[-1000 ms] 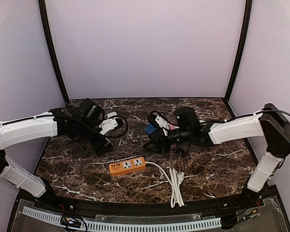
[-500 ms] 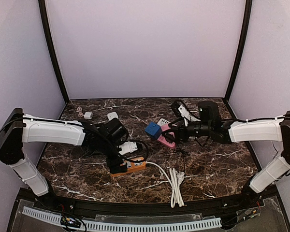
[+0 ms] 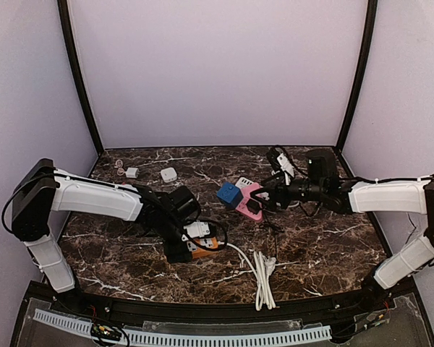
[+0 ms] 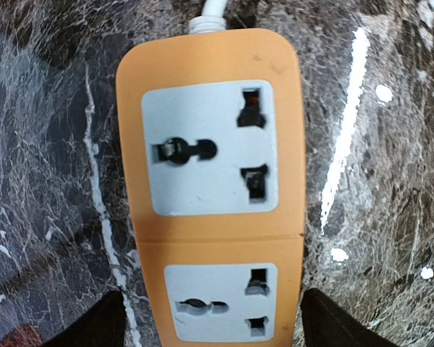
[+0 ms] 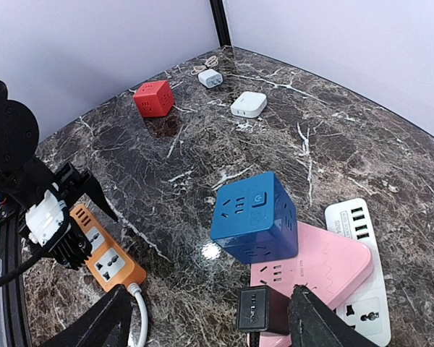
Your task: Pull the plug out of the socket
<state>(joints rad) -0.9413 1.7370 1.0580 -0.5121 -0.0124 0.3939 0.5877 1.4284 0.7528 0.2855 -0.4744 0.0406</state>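
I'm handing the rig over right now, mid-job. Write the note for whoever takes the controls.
Grippers: the left gripper is open, its jaws either side of the orange power strip, whose visible sockets are empty. The right gripper is open and above the pink power strip, with the black plug between its fingers.
Done: both arms are in place; nothing looks gripped.
Left: close on the black plug, which looks plugged in, and pull it out.
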